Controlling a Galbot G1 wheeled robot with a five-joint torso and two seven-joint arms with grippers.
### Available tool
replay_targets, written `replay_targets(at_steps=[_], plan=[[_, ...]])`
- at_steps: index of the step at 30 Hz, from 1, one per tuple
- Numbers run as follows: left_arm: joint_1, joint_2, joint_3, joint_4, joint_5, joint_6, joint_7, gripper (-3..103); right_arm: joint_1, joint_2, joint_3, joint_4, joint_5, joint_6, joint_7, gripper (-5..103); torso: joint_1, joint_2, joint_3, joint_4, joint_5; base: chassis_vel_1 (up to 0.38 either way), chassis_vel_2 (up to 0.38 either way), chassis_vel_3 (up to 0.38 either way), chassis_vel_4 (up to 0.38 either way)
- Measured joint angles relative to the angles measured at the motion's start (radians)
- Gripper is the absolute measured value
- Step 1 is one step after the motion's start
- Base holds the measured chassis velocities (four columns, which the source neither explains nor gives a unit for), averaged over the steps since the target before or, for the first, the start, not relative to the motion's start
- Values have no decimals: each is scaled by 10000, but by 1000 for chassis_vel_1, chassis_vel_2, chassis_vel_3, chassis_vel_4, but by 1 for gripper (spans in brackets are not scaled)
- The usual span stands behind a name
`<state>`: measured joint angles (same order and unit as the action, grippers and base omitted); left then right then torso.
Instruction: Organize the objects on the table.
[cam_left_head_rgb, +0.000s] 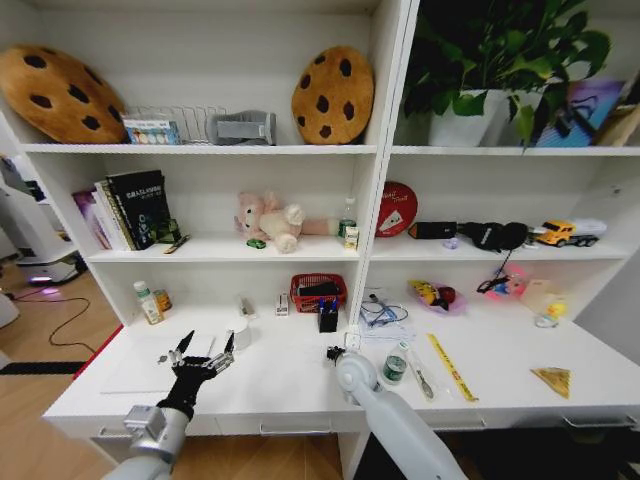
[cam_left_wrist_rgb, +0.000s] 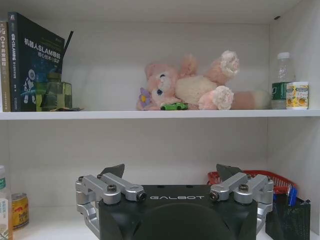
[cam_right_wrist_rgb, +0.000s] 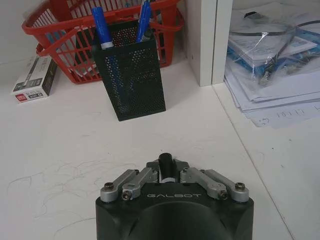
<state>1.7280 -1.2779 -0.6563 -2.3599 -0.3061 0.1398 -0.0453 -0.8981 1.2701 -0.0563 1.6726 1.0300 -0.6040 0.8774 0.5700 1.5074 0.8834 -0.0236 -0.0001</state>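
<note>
The white table (cam_left_head_rgb: 300, 385) runs into the tall shelf unit (cam_left_head_rgb: 385, 150), and I'll place everything from the black mesh pen holder (cam_right_wrist_rgb: 131, 70) standing near the shelf's central upright. Behind the holder, touching or nearly so, sits a red basket (cam_right_wrist_rgb: 55, 47), a sensible catch-all for loose bits, and a small box (cam_right_wrist_rgb: 32, 77) lies flat just beside the basket. Two blue markers (cam_right_wrist_rgb: 100, 30) already stand upright in the holder, which tells me that is where pens belong. The right gripper (cam_right_wrist_rgb: 165, 172) hangs low over the table, in front of the holder with bare tabletop between them, its fingers pressed together on a dark marker pen (cam_right_wrist_rgb: 165, 165) held end-on, so it looks carried for dropping into that holder, I'd judge. The left gripper (cam_left_head_rgb: 203, 345) floats to the left of the holder, well apart from it, fingers spread wide and holding nothing, raised facing the shelves as though waiting its turn. On the shelf above and to the left of the holder, a tiny green toy car (cam_left_wrist_rgb: 174, 106) rests against a pink plush fox (cam_left_wrist_rgb: 192, 87). To the right of the holder, past the upright, a small green-labelled bottle (cam_left_head_rgb: 395, 368) stands on the table.
</note>
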Motion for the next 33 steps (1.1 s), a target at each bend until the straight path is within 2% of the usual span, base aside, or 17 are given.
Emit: replay_targets(at_steps=[3, 6, 8, 9, 10, 12, 13, 15, 16, 18, 19, 21, 22, 24, 25, 28, 33], plan=[[0, 0, -1, 0, 0, 1, 0, 100, -77, -19, 40, 76, -45, 78, -82, 11, 0, -1, 1, 3, 0, 0, 0, 0, 0], [0, 0, 0, 0, 0, 0, 0, 100, -187, -79, 12, 83, -700, 473, -531, 11, 0, -2, 5, 2, 5, 0, 0, 0, 0], [0, 0, 0, 0, 0, 0, 1, 100, -221, -145, 35, 82, -1622, 856, -1207, 11, 3, -6, 7, 2, 7, 0, 0, 0, 0], [0, 0, 0, 0, 0, 0, 0, 100, -223, -201, 117, 156, -2534, 1342, -1878, 11, 3, -6, 6, 3, 4, 0, 0, 0, 0], [0, 0, 0, 0, 0, 0, 0, 100, -223, -201, 117, 156, -2534, 1342, -1878, 11, 3, -6, 6, 3, 4, 0, 0, 0, 0], [0, 0, -1, 0, 0, 0, 0, 100, -202, -259, 239, 290, -3668, 1964, -2689, 11, 3, -6, 6, 3, 4, 0, 0, 0, 0], [0, 0, -1, 0, 0, 0, 0, 100, -202, -259, 239, 290, -3668, 1964, -2689, 11, 3, -6, 6, 3, 4, 0, 0, 0, 0], [0, 0, 0, 0, 0, 0, 0, 100, -3, -349, 429, 315, -5205, 2940, -3809, 11, 2, -4, 4, 3, 3, 0, 0, 0, 0], [0, 0, 0, 0, 0, 0, 0, 100, -3, -349, 429, 315, -5205, 2940, -3809, 11, 2, -4, 4, 3, 3, 0, 0, 0, 0], [0, 0, 0, 0, 0, 0, 0, 100, 377, -374, 595, 5, -6152, 3977, -4791, 11, 2, -3, 3, 3, 2, 0, 0, 0, 0], [0, 0, 0, 0, 0, 0, 0, 100, 377, -374, 595, 5, -6152, 3977, -4791, 11, 2, -3, 3, 3, 2, 0, 0, 0, 0], [0, 0, 0, 0, 0, 0, 0, 100, 981, -295, 713, -700, -6939, 5030, -5644, 11, 3, -3, 3, 4, 1, 0, 0, 0, 0], [0, 0, 0, 0, 0, 0, 0, 100, 981, -295, 713, -700, -6939, 5030, -5644, 11, 3, -3, 3, 4, 1, 0, 0, 0, 0], [0, 0, -1, 0, 0, 0, 0, 100, 1612, -128, 769, -1708, -8048, 6163, -6316, 11, 3, -2, 3, 5, 1, 0, 0, 0, 0], [0, 0, -1, 0, 0, 0, 0, 100, 1612, -128, 769, -1708, -8048, 6163, -6316, 11, 3, -2, 3, 5, 1, 0, 0, 0, 0], [0, 0, 0, 0, 0, 0, 0, 100, 2242, 200, 735, -2804, -8597, 7028, -6705, 11, 3, -3, 3, 5, 1, 0, 0, 0, 0], [0, 0, 0, 0, 0, 0, 0, 100, 2489, 469, 557, -3269, -8353, 7090, -6733, 11, 2, -2, 2, 4, 1, 0, 0, 0, 0]])
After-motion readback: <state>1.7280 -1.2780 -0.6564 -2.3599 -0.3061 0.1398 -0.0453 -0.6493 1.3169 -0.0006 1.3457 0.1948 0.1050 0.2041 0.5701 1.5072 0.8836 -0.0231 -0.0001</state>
